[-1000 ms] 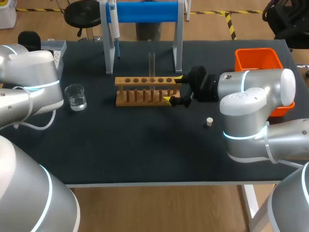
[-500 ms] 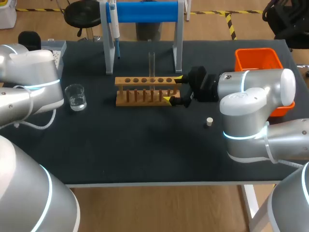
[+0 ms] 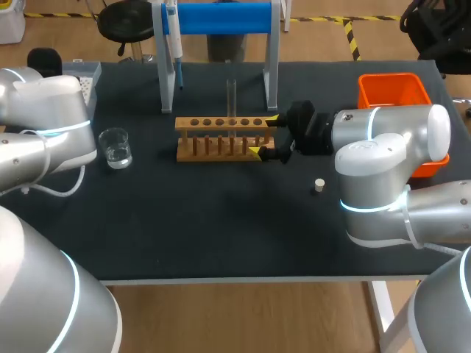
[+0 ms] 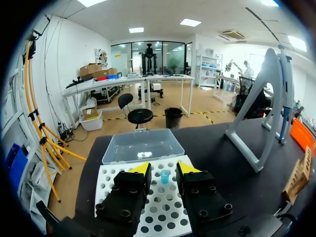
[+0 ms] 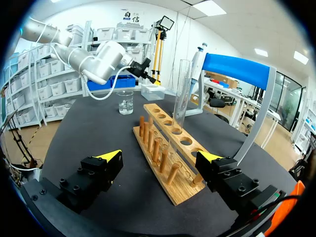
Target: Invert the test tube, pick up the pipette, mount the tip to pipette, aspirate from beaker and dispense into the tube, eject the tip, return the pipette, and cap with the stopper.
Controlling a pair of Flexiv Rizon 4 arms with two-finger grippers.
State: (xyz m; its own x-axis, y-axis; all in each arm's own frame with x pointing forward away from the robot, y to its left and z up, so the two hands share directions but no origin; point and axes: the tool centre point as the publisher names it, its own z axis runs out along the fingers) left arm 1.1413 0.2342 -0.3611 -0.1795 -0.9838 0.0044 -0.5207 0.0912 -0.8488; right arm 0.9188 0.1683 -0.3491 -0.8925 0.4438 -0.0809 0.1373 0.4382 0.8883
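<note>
Right arm: enters from right side, elbow folded, forearm level, wrist extended toward middle. Right gripper: points sideways toward robot's left, fingers spread wide, one yellow tip farther from robot, other nearer. Left arm: enters from left side, bent, held at far left. Left gripper: not discernible in head view; in own wrist view fingers parted by narrow gap, yellow tips side by side, level.

A clear glass test tube stands upright in the wooden rack. The pipette hangs on the left post of the stand. A glass beaker holding a little clear liquid sits left of the rack. A small pale stopper lies on the worktop to the rack's right.
</note>
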